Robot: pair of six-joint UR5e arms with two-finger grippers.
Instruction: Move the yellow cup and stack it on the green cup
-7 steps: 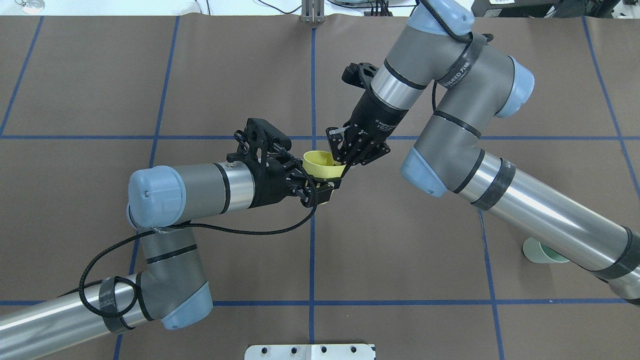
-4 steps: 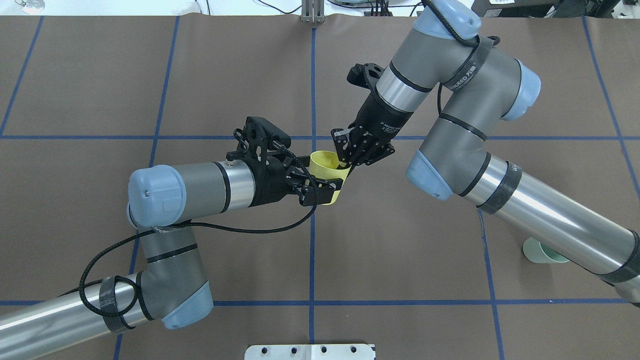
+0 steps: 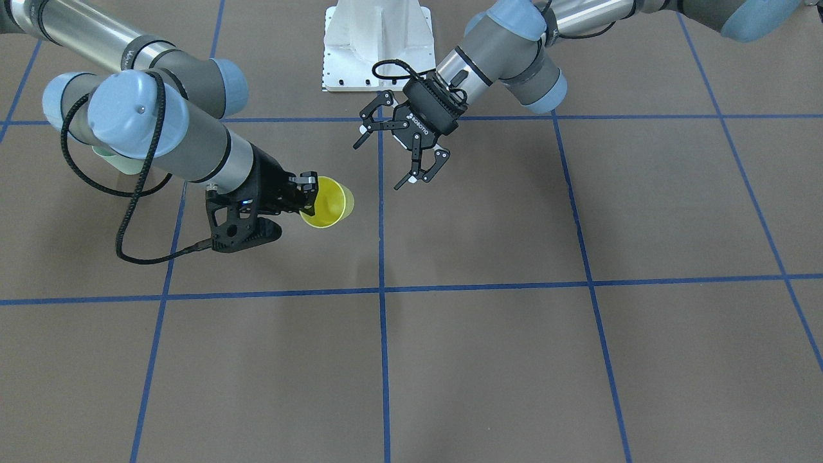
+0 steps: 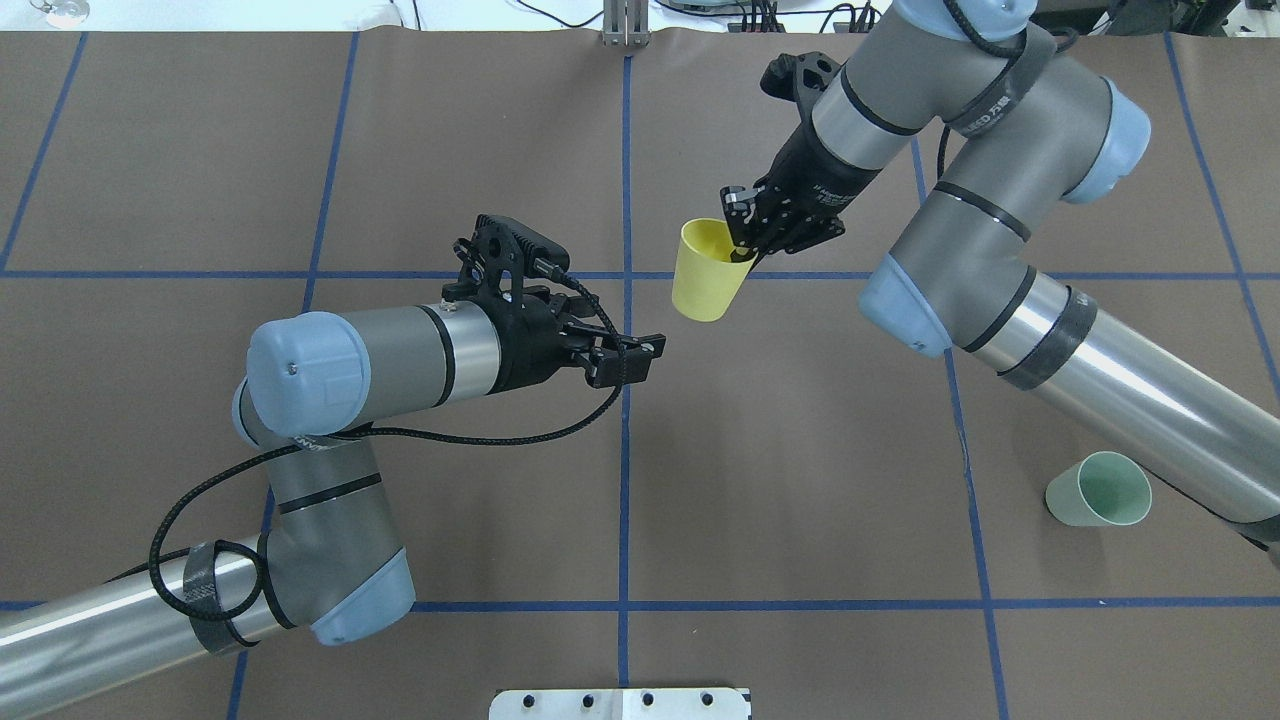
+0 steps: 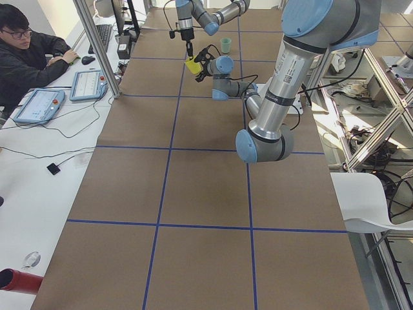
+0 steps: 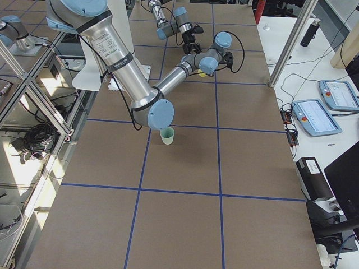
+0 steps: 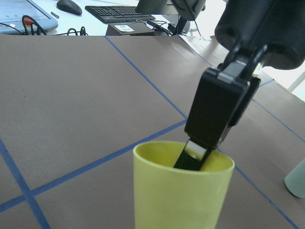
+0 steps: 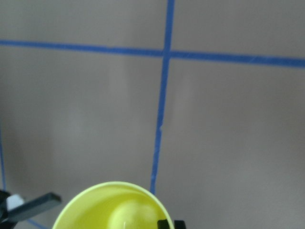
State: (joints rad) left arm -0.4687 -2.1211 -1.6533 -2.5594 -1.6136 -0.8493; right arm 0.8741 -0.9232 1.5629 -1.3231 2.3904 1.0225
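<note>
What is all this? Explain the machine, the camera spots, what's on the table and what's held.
Two robot arms with two-finger grippers work over a brown table. Cameras: one behind and above the robot, one facing it, one at each table end, one on each wrist. The right gripper pinches the yellow cup by its rim, in the air. The left gripper is open and empty. The green cup stands upright on the table.

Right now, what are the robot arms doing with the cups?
The right gripper is pinching the yellow cup by its rim, one finger inside, and holds it up off the table. The left gripper is open and empty nearby. The green cup stands by itself on the table, with nothing stacked on it yet.
</note>
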